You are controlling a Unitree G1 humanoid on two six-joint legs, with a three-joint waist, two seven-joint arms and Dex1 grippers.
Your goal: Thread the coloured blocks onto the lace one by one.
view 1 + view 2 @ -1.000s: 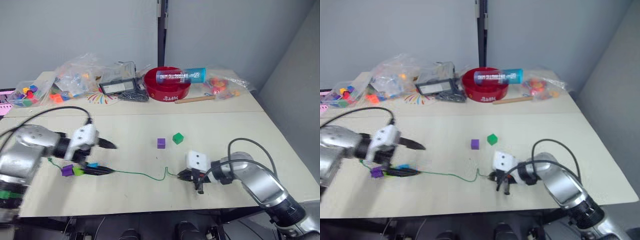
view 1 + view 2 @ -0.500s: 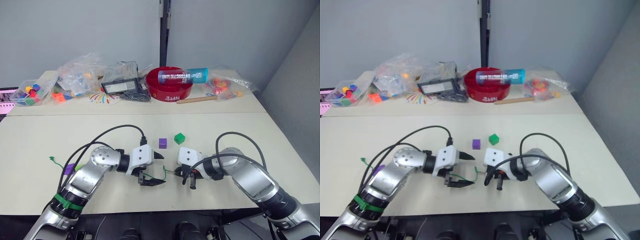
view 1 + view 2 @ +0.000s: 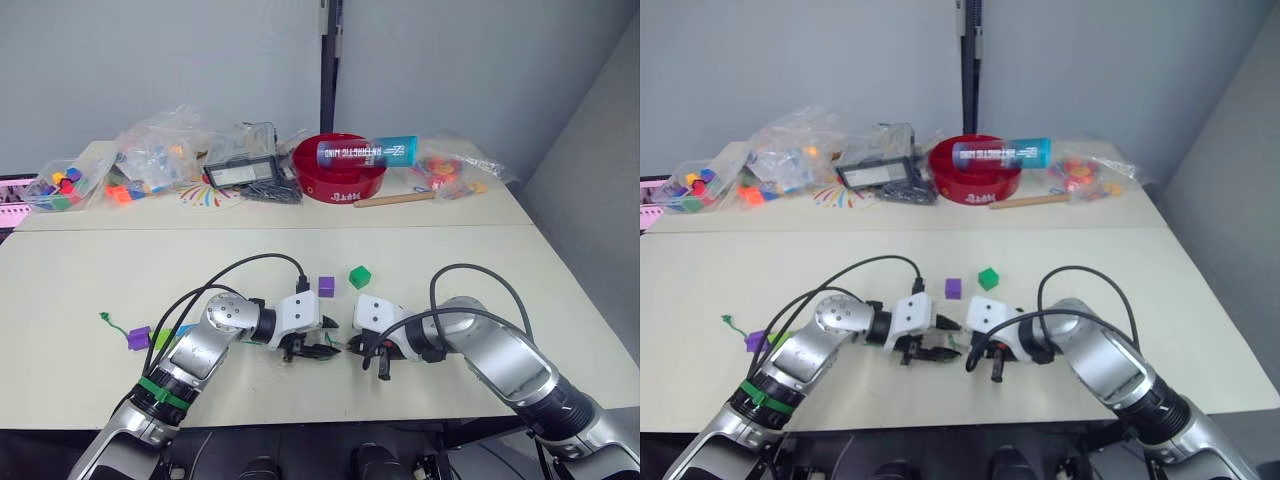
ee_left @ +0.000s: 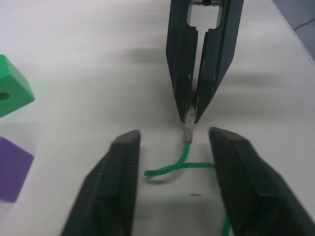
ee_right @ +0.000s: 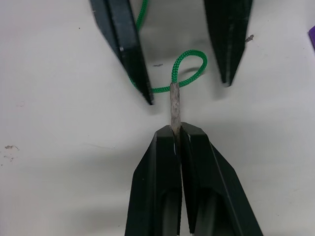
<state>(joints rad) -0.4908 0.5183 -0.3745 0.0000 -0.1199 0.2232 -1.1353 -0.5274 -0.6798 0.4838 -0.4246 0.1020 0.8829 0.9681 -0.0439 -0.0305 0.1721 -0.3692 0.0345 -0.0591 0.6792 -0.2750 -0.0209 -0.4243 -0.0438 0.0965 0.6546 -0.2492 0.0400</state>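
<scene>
- Landmark: the lace's stiff pale tip (image 5: 174, 105), near the front middle of the surface (image 3: 500, 260).
- Far to the left of the tip, a purple block (image 3: 138, 338) sits already strung on the lace (image 4: 179, 164) near its knotted tail, with a lime block just beside it, partly hidden behind the left arm's cable; I cannot tell whether a third is there.
- Just left of the tip, the left gripper (image 4: 173, 162) hovers low with jaws spread, one finger on either side of the green loop that curls behind the tip. It looks placed to take the lace over or steady it.
- At the tip itself, the right gripper (image 5: 179, 132) has its jaws pressed together, pinching the pale end so that it juts out toward the left gripper, probably to keep it stiff and aimed for the next block.
- Behind the tip, slightly left, lies a loose purple block (image 3: 324, 286); behind and slightly right, a dark green block (image 3: 358, 276). Both are apart from the grippers and not yet threaded.
- Far behind the tip: a red bowl (image 3: 345, 175) with a tube across it, bags of toy pieces, a black device. None stands in the way; the slack loop between the left fingers is the likeliest snag.
</scene>
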